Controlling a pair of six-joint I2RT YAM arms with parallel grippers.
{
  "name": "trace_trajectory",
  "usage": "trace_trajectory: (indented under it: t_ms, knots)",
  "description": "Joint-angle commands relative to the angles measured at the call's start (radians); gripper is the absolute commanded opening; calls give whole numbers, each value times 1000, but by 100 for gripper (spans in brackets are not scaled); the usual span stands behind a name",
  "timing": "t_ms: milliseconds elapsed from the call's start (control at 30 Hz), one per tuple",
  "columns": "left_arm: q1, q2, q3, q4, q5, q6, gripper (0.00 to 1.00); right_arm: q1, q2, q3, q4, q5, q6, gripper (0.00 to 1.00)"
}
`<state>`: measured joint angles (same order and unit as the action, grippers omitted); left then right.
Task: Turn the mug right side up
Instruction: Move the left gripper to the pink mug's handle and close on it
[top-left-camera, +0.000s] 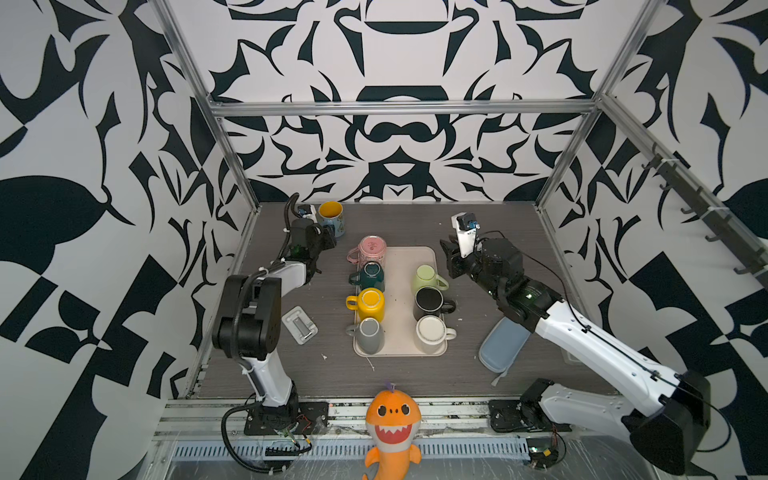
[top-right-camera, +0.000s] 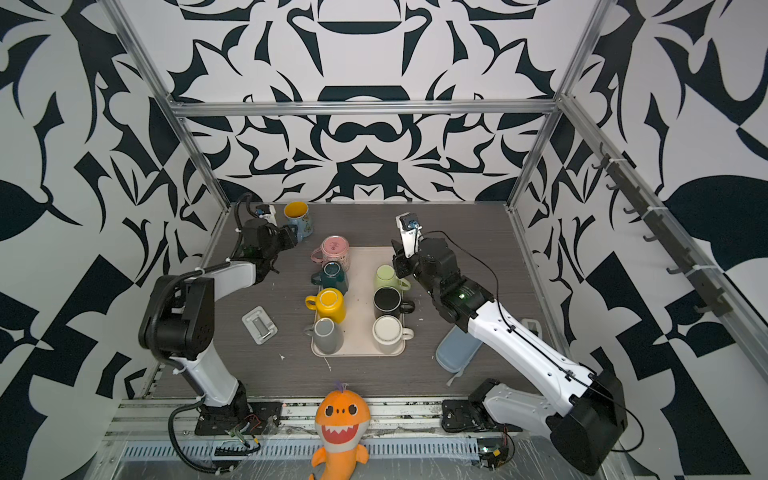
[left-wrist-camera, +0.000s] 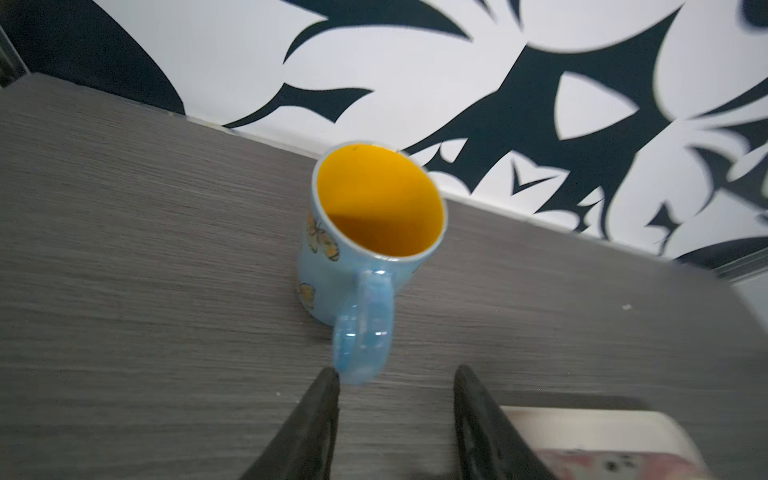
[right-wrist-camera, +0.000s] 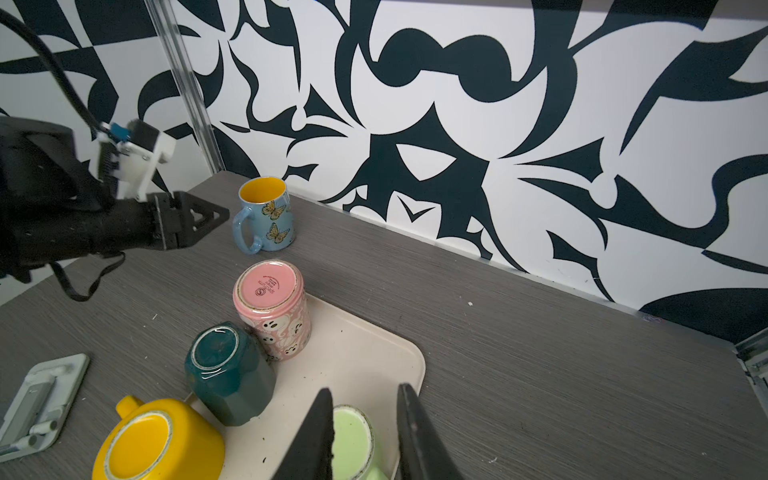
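A light blue butterfly mug (top-left-camera: 331, 218) (top-right-camera: 298, 219) with a yellow inside stands upright, mouth up, on the table at the back left. In the left wrist view the mug (left-wrist-camera: 374, 232) points its handle at my left gripper (left-wrist-camera: 397, 372). That gripper is open, with one fingertip (left-wrist-camera: 330, 376) right at the end of the handle and nothing between the jaws. In both top views the left gripper (top-left-camera: 328, 239) (top-right-camera: 293, 239) sits just in front of the mug. My right gripper (right-wrist-camera: 365, 388) (top-left-camera: 446, 249) hovers open above a light green mug (right-wrist-camera: 353, 440) and holds nothing.
A cream tray (top-left-camera: 399, 332) carries several upside-down mugs: pink (top-left-camera: 371, 248), teal (top-left-camera: 370, 274), yellow (top-left-camera: 369, 303), grey (top-left-camera: 370, 332), light green (top-left-camera: 426, 277), black (top-left-camera: 430, 301) and white (top-left-camera: 432, 330). A grey stand (top-left-camera: 300, 325) lies to its left, a blue-grey case (top-left-camera: 500, 347) to its right and an orange plush shark (top-left-camera: 392, 424) in front.
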<state>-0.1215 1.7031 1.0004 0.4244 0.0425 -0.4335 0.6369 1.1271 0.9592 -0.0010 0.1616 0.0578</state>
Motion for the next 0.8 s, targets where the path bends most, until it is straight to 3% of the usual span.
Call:
trace_trajectory:
  t_ms: [0, 100, 167, 267, 400, 567, 767]
  knots:
    - [4, -114, 83, -261, 120, -273, 48, 5, 20, 36, 1, -11, 53, 31]
    - [4, -158, 145, -505, 211, -526, 48, 5, 70, 74, -29, -41, 98, 31]
    - [5, -182, 140, -577, 267, -677, 48, 4, 101, 95, -32, -68, 120, 32]
    - [2, -229, 47, -533, 306, -958, 47, 5, 153, 141, -50, -108, 155, 32]
    - [-32, -284, -121, -319, 269, -1299, 45, 6, 199, 186, -61, -144, 170, 32]
    - [-72, -296, -130, -367, 160, -1420, 45, 3, 201, 185, -42, -152, 170, 33]
    - [-79, -219, -153, -261, 158, -1581, 43, -2, 191, 169, -40, -145, 162, 33]
